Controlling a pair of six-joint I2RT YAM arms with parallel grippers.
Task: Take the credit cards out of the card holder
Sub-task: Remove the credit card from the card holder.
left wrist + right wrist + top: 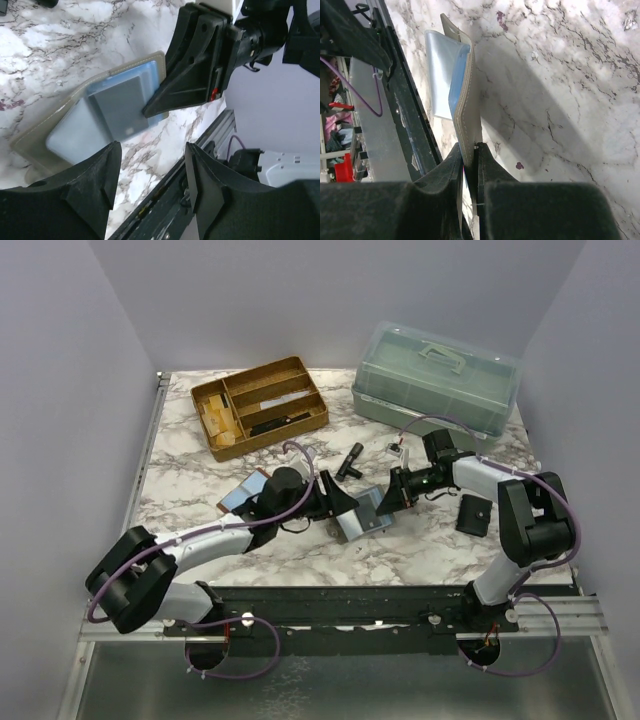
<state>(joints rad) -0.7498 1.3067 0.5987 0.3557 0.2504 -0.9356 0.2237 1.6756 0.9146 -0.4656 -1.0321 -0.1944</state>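
The card holder (37, 137) is held spread open above the marble, beige with stitched edges. Light-blue credit cards (75, 135) sit in its pockets, and a darker blue-grey one (120, 107) lies across the middle. My right gripper (470, 155) is shut on the holder's edge (467, 110), with a pale blue card (440, 75) sticking out beside the flap. My left gripper (152, 175) hangs open just short of the holder, nothing between its fingers. From above, both grippers meet at the holder (362, 520), left (340, 505) and right (388, 500). Another light-blue card (238, 496) lies flat by the left arm.
A wooden divided tray (258, 405) stands at the back left and a closed translucent box (435, 375) at the back right. A black T-shaped part (350, 462) lies behind the grippers. A black pouch (473, 514) is beside the right arm. The table's front rail (165, 195) runs close.
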